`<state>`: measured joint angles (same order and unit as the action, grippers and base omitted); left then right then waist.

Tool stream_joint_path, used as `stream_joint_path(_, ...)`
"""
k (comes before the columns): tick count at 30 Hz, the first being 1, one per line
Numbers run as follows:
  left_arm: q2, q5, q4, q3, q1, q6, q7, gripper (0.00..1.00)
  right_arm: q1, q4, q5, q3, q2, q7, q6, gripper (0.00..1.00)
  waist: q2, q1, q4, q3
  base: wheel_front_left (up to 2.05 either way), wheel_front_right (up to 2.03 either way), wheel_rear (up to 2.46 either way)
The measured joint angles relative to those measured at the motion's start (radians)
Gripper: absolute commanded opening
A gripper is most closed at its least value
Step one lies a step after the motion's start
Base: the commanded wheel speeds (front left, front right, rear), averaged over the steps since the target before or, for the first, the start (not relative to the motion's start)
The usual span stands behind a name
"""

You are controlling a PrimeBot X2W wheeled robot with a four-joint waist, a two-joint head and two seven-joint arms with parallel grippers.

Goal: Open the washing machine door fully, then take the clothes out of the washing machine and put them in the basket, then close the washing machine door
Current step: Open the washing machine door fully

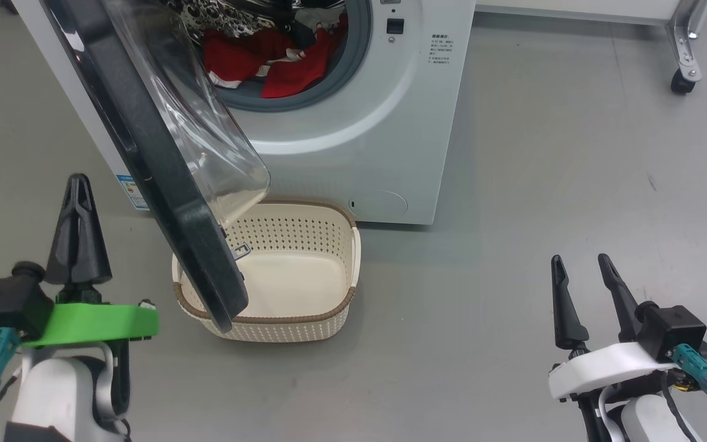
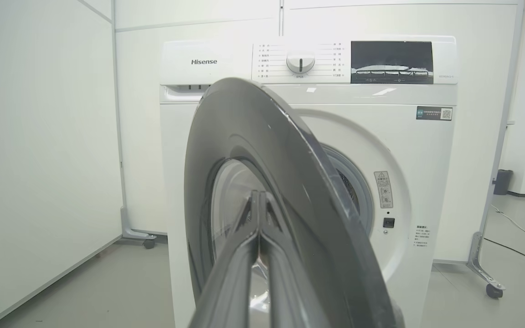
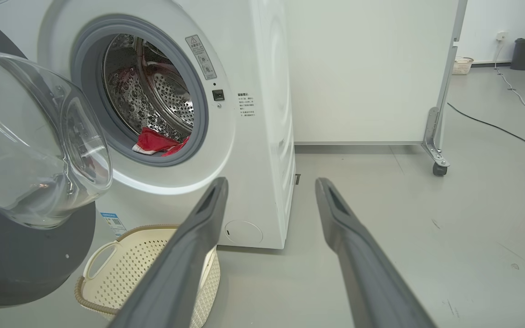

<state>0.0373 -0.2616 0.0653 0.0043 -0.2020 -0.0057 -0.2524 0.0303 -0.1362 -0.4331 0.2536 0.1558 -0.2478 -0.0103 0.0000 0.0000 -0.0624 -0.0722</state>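
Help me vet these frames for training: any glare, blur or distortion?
Head view: sharp, reflections streak the door glass. Left wrist view: left gripper blurred up close, sheen across the door rim. Right wrist view: highlights on the glass, right gripper soft.

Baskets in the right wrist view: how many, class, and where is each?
2. A cream basket sits on the floor before the washing machine; a small pale basket stands far off by the wall. Others may be hidden.

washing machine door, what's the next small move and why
Probably nudge the washing machine door wider with the shut left claw: the door is only part open, its lower edge hangs over the basket, and the clothes lie in the drum.
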Motion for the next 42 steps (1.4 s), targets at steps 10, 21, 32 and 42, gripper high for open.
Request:
stream_joint_path(10, 0.027, 0.031, -0.117, 0.001, -0.123, -0.018, -0.005, 0.0, 0.0, -0.005, 0.006, -0.012, -0.012, 0.0, 0.009, 1.0, 0.0, 0.0, -0.001, 0.008, 0.0, 0.0, 0.0)
stream_joint_path(21, 0.038, 0.06, -0.171, -0.072, -0.199, -0.048, -0.004, 0.0, 0.0, -0.011, 0.014, -0.025, -0.03, 0.0, 0.018, 1.0, 0.0, 0.0, 0.007, 0.009, 0.0, 0.0, 0.0)
stream_joint_path(32, 0.018, 0.059, -0.101, -0.214, -0.156, -0.079, 0.065, 0.0, 0.0, -0.019, 0.021, -0.039, -0.044, 0.0, 0.027, 1.0, 0.0, 0.0, 0.016, 0.011, 0.0, 0.0, 0.0)
stream_joint_path(42, 0.014, 0.033, 0.0, -0.305, -0.075, -0.089, 0.133, 0.0, -0.001, -0.025, 0.026, -0.047, -0.056, 0.0, 0.036, 1.0, 0.0, 0.0, 0.026, 0.013, 0.0, 0.0, 0.0)
